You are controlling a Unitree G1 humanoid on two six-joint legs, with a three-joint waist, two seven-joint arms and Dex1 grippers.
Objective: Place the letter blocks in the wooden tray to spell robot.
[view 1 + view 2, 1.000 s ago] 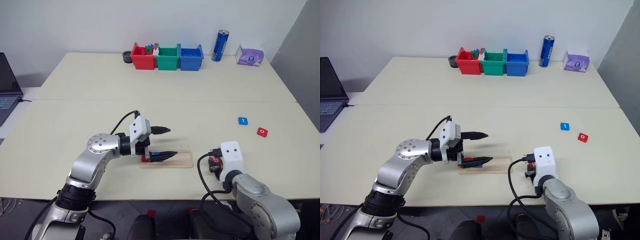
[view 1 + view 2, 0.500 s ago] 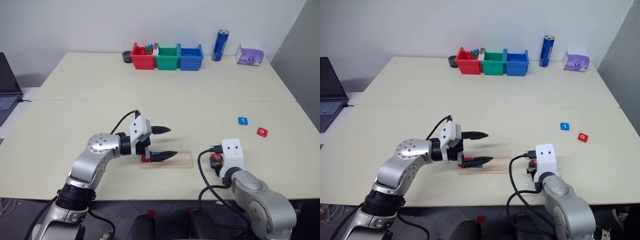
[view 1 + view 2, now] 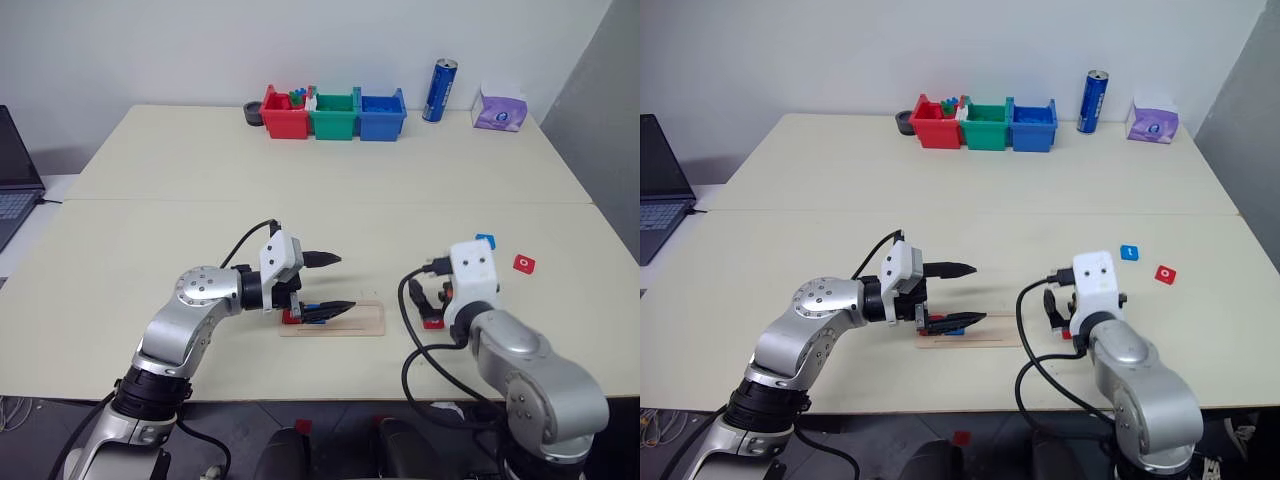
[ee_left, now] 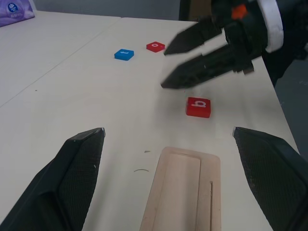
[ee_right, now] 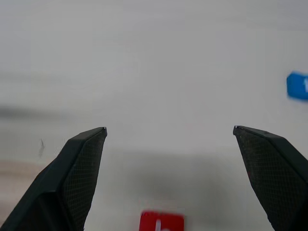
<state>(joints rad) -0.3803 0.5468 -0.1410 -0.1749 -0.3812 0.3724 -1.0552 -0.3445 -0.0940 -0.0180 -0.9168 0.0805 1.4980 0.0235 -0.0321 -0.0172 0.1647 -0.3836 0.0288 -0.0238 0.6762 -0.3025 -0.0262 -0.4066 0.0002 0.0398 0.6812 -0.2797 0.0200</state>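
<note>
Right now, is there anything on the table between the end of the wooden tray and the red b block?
No. In the left wrist view, only bare table separates the wooden tray from the red b block; the right end effector hangs above the block, open.

I stand in a lab or office: pale worktables (image 3: 330, 160), a laptop (image 3: 15, 170), sorting bins (image 3: 335, 115), bare walls.

Tiles: three red (image 4: 198, 107), two blue (image 4: 124, 54) (one tray (image 4: 185, 192)).

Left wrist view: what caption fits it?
Open right tool hovering above a red square letter block lying beside the pale wooden tray's end.
</note>
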